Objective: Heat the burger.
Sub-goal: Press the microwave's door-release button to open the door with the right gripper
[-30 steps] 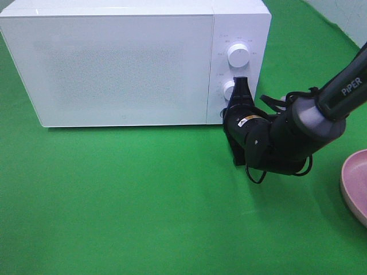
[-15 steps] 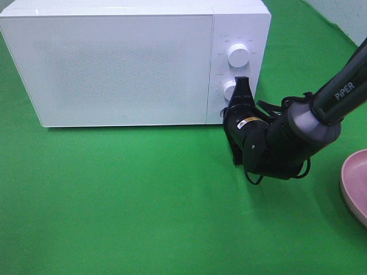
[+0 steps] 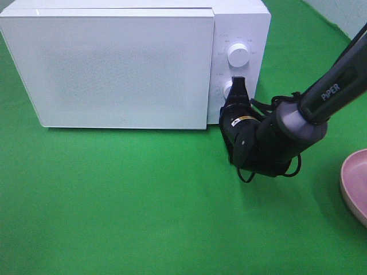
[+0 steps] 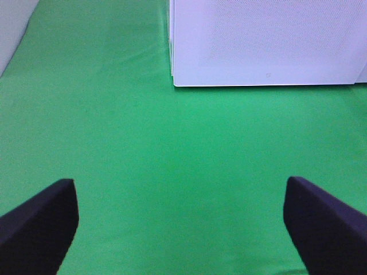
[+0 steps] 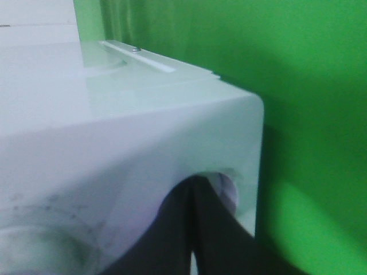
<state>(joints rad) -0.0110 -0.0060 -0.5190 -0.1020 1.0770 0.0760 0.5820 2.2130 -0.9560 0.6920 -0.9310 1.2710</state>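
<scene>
The burger is out of view. The white microwave (image 3: 120, 63) stands at the back of the green cloth. Its door stands slightly ajar along the right edge, beside the control panel with two knobs. My right gripper (image 3: 238, 87) is shut, and its tips press on the panel just below the lower knob. In the right wrist view the closed fingertips (image 5: 194, 192) touch a round button (image 5: 228, 188) near the microwave's corner. My left gripper (image 4: 180, 223) is open and empty over bare cloth, in front of the microwave's lower corner (image 4: 264, 40). It is not seen in the exterior view.
A round pink plate (image 3: 356, 184) lies at the right edge, partly cut off, with nothing visible on it. Green cloth (image 3: 132, 200) covers the table in front of the microwave. The right arm (image 3: 321, 97) reaches in from the upper right.
The microwave door has popped slightly forward at its right edge. My right gripper and arm have shifted a little left toward the panel.
</scene>
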